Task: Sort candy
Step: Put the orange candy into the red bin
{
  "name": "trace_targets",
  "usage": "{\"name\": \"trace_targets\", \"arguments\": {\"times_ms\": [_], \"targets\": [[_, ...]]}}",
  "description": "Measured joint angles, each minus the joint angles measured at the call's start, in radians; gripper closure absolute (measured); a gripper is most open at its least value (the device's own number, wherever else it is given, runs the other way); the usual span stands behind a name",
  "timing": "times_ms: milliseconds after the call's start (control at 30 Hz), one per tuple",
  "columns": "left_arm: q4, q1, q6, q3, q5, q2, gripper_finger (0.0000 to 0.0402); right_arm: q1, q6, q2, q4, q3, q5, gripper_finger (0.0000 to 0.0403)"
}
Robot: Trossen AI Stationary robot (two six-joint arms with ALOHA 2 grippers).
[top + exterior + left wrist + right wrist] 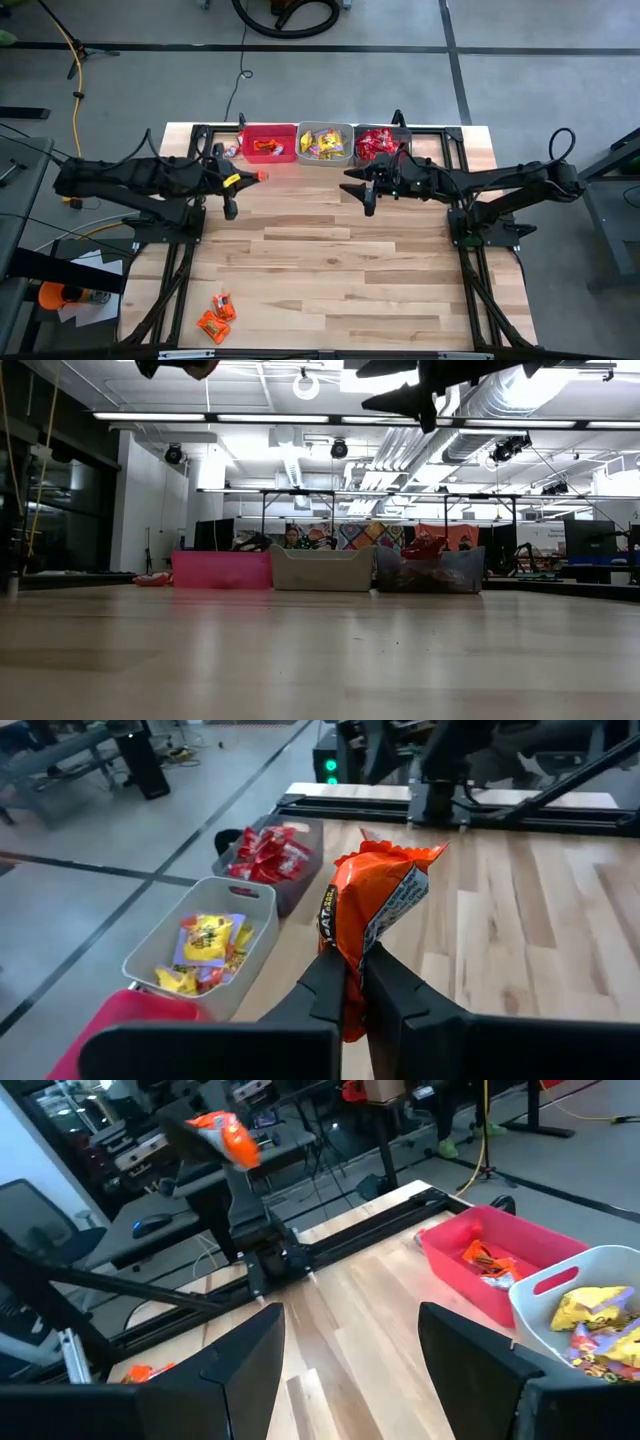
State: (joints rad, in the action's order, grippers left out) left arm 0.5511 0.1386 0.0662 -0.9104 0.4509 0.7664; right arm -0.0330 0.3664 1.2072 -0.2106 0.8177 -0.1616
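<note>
Orange candy packet [375,905] pinched between the pressed-together fingers of the left gripper [352,982], held in the air just in front of the red bin [267,143], toward its left end. Taken by its lower edge, with the crimped top standing free above the fingers. Crinkled foil, so probably very light, soft and slippery; likely to swing or slide out if gripped only at a seam, so better taken across the flat middle or a wide strip of the edge than at a corner.

Right gripper [362,187] waiting with fingers spread and nothing between them, in front of the dark bin [383,143], two bins to the right of the red bin.

Red bin already holding a few orange packets. Clear grey bin [327,143] right beside it with yellow packets; dark bin beyond that with red packets. By colour, red bin judged the proper home for the held packet.

Two more orange packets [218,317] lying flat on the table [340,270], well apart from the red bin, near the opposite front edge and somewhat to its left. Flat against the wood, so probably awkward to get fingers under; a pinch on a raised crimped end likely easiest.
</note>
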Motion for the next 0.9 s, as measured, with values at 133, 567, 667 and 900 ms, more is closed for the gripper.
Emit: {"name": "trace_targets", "arguments": {"times_ms": [133,567,667,900], "targets": [[-0.026,0.013,0.0,0.005,-0.004,0.012,0.0398,0.0,-0.006,0.0,0.0,0.0,-0.001,0.0178],[-0.721,-0.062,0.095,0.445,0.058,0.032,0.0399,0.0,-0.007,0.0,0.004,0.0,-0.001,0.0178],[-0.721,-0.167,0.086,0.422,0.113,0.079,0.0399,0.0,-0.006,0.0,0.004,0.0,-0.001,0.0178],[-0.629,-0.554,0.08,0.288,-0.087,0.248,0.0399,0.0,0.0,0.0,0.004,0.0,-0.001,0.0178]]}}
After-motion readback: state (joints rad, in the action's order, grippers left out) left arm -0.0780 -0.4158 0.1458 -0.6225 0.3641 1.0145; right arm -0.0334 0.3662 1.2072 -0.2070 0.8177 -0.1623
